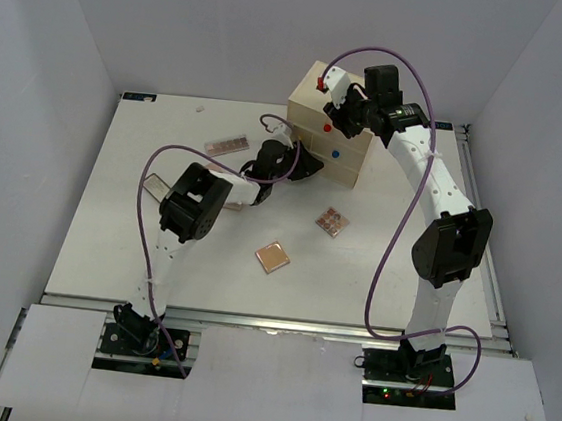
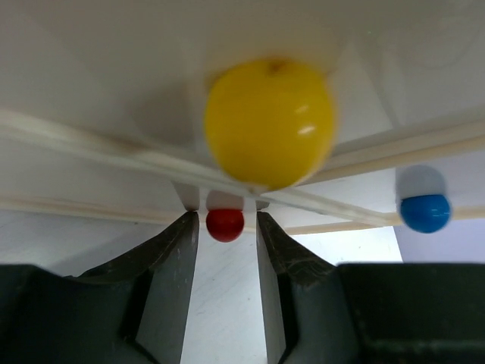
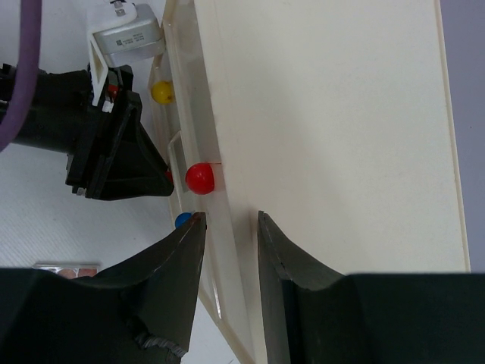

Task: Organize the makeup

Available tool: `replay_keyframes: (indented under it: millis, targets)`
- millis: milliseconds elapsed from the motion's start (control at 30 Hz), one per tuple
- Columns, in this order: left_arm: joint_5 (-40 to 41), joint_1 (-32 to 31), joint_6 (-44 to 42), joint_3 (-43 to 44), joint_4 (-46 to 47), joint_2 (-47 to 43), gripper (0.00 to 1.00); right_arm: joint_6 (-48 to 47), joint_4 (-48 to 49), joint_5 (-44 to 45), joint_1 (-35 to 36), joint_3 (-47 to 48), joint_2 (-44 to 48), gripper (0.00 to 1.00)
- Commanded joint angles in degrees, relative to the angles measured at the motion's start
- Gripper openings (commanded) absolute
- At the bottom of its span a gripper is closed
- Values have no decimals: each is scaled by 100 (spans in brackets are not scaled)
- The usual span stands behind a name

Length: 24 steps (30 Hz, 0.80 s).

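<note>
The cream chest [image 1: 317,104] stands at the back of the table. My left gripper [image 1: 316,163] is at its front. In the left wrist view the gripper [image 2: 226,217] is open, with a small red knob [image 2: 225,225] between its fingertips and a thin gap on each side. My right gripper [image 3: 231,218] sits astride the chest's top front edge [image 3: 227,152], which fills its gap. Makeup lies on the table: a pink palette [image 1: 225,146], a patterned compact [image 1: 332,222] and a peach compact [image 1: 272,257].
A big yellow knob [image 2: 269,123] and a blue knob [image 2: 424,212] sit close to my left fingers. Another red knob [image 3: 201,178] is just ahead of my right fingertips. A flat item [image 1: 154,186] lies half hidden under my left arm. White walls enclose the table.
</note>
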<state>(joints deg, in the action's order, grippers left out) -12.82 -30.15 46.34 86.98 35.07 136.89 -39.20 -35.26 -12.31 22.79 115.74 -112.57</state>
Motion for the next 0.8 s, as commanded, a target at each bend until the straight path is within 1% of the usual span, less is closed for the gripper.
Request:
replay_keyframes:
  millis: [0,267,433,567,700,767]
  targets:
    - [-3,-44,114,274,-110,80,46,237,-657,-465,147,-34,-318,40]
    - [63,-53,147,398,-174,136,45,237,-657,-440,146,-68,-319,40]
    - [140,-53,95,469,-246,119,41,229,-657,-413,138,-87,-327,40]
    - [236,-53,51,416,-236,66,34,229,-666,-404,139,-70,-336,40]
    - [262,-53,37,280,-160,-23,19,232,-657,-376,147,-87,-341,40]
    - [250,-53,22,103,-62,-94,14,234,-657,-322,141,-81,-373,40]
